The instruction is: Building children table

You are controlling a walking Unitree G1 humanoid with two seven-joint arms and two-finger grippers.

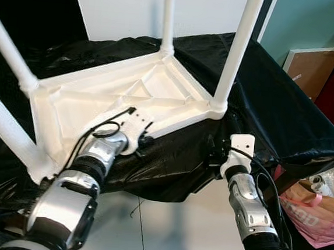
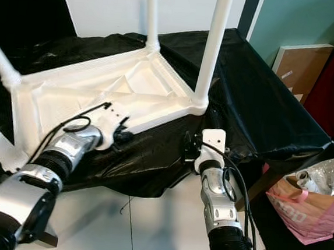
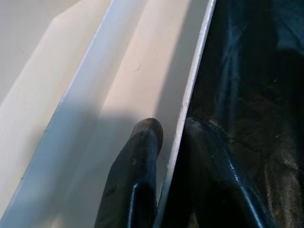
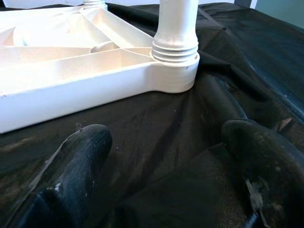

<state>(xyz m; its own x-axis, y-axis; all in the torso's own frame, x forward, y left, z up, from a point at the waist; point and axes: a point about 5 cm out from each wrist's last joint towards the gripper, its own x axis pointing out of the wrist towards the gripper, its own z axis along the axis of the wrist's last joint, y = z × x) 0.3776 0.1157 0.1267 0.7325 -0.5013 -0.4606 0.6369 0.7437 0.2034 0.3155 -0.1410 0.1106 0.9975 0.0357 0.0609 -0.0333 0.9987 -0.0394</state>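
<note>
In the left eye view, the white children's table lies upside down on a counter draped in black sheeting, its four legs pointing up. The left pincer sits at the table's near rim; the right pincer hovers just below the near right leg.

The left wrist view shows the left fingers clamped on the thin rim, one inside, one outside.

In the right wrist view, the right fingers stand apart over the sheeting, near the leg's threaded collar.

Steadying the rim while checking that collar seems wise. A pink bag rests on a black surface beside the counter.
</note>
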